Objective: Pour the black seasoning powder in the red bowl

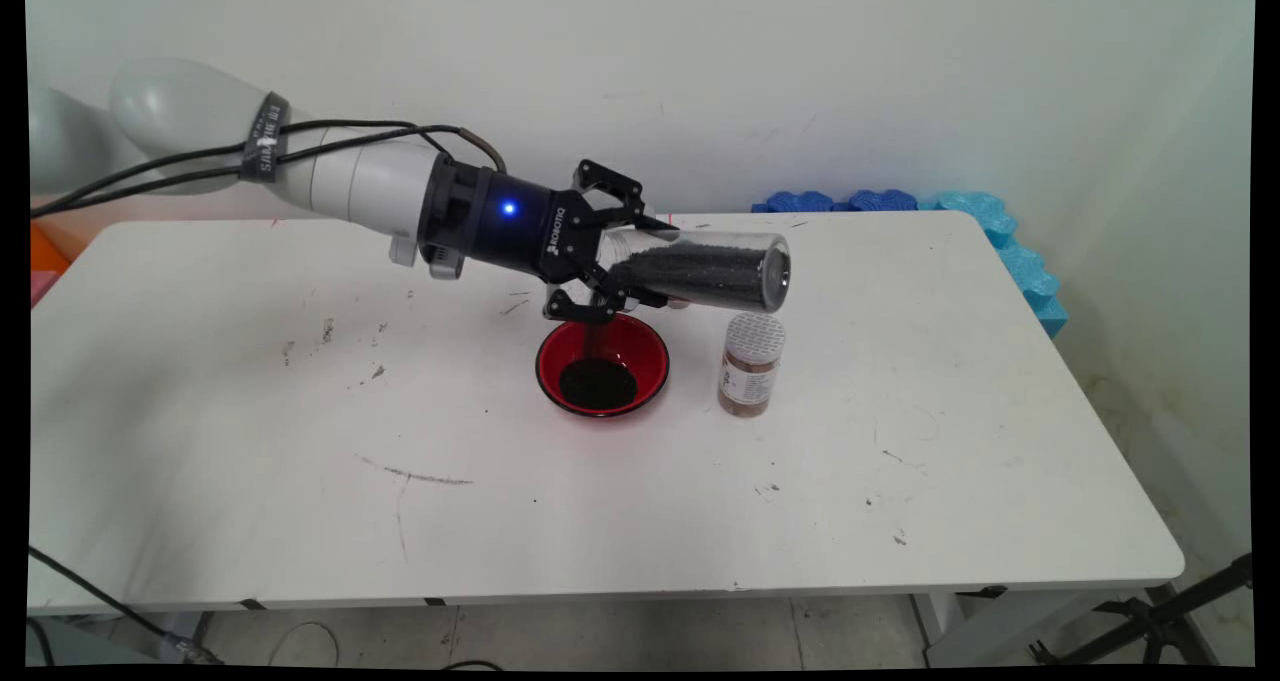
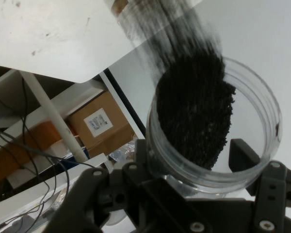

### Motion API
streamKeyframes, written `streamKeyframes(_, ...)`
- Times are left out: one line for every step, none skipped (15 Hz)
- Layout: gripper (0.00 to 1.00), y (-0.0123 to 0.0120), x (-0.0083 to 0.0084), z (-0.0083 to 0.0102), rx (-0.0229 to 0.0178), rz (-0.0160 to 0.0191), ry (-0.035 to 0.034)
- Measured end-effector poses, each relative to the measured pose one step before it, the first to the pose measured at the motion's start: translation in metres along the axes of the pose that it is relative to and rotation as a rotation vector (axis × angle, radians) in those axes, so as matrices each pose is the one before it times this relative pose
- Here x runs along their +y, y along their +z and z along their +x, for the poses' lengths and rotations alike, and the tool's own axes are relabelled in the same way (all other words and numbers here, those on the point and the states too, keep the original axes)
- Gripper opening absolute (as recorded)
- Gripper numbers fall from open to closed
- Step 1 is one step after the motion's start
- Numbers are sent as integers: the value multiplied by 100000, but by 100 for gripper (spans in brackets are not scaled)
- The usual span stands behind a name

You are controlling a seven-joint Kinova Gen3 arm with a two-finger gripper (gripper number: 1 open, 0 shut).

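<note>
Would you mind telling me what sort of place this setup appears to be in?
Probably a robotics lab or test room, not a kitchen. A scuffed white table stands against a bare wall, blue foam mats are stacked behind it, and the hand view shows a cardboard box and loose cables under the table.

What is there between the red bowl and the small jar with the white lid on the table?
Nothing: in the main view only bare white table lies between the red bowl and the small jar. They stand apart.
</note>
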Motion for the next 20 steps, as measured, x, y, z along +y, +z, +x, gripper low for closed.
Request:
streamKeyframes(0,41,7,24,-1,-131,-151)
streamKeyframes(0,41,2,44,13,-184,-241)
streamKeyframes(0,42,-3,46,18,-140,-190)
streamKeyframes(0,52,-6,62,8,-178,-286)
streamKeyframes(0,42,-20,39,-7,-85,-220)
streamKeyframes(0,56,-18,37,-45,-136,-282)
streamKeyframes(0,57,-24,34,-68,-101,-260)
streamKeyframes(0,49,-23,28,-45,-32,-164)
streamKeyframes(0,42,-9,28,-56,-69,-157)
streamKeyframes(0,58,-20,31,-93,-68,-180)
streamKeyframes(0,52,-20,40,-64,-27,-165)
streamKeyframes(0,27,-9,23,-54,-38,-88)
streamKeyframes(0,37,-10,42,-71,-50,-143)
streamKeyframes(0,47,-16,39,-67,-25,-123)
streamKeyframes(0,35,-11,37,-51,-34,-115)
streamKeyframes(0,42,-21,39,-33,9,-94)
streamKeyframes(0,35,-5,23,-40,-20,-45)
streamKeyframes(0,29,-9,25,-29,6,-44)
streamKeyframes(0,30,-11,25,-18,12,-23)
streamKeyframes(0,34,-3,21,-39,-3,-4)
